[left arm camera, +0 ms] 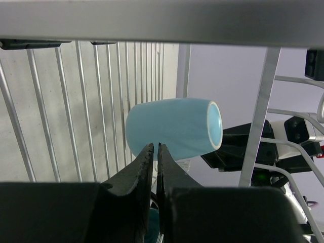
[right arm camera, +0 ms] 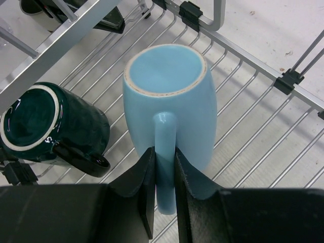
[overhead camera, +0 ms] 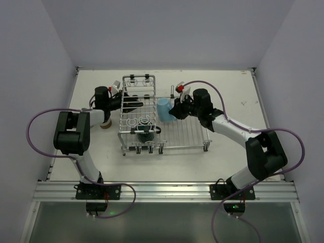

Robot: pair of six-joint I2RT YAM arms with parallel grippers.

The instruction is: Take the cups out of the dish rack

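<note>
The silver wire dish rack (overhead camera: 174,135) stands mid-table. My right gripper (right arm camera: 164,154) is shut on the handle of the light-blue mug (right arm camera: 169,96), which it holds upside down just over the flat grid (right arm camera: 253,126). From above, that mug (overhead camera: 163,110) is beside the raised section. A dark teal cup (right arm camera: 50,126) stands upside down on the grid, to the mug's left, and shows in the top view (overhead camera: 146,134) too. My left gripper (left arm camera: 154,148) reaches into the raised section, its jaws shut on nothing, pointing at the mug (left arm camera: 174,126).
A brown cup (overhead camera: 105,123) stands on the table left of the rack, partly hidden by my left arm. The rack's upright posts (left arm camera: 258,116) and top bar (left arm camera: 162,23) surround my left gripper. White walls close in the table on three sides.
</note>
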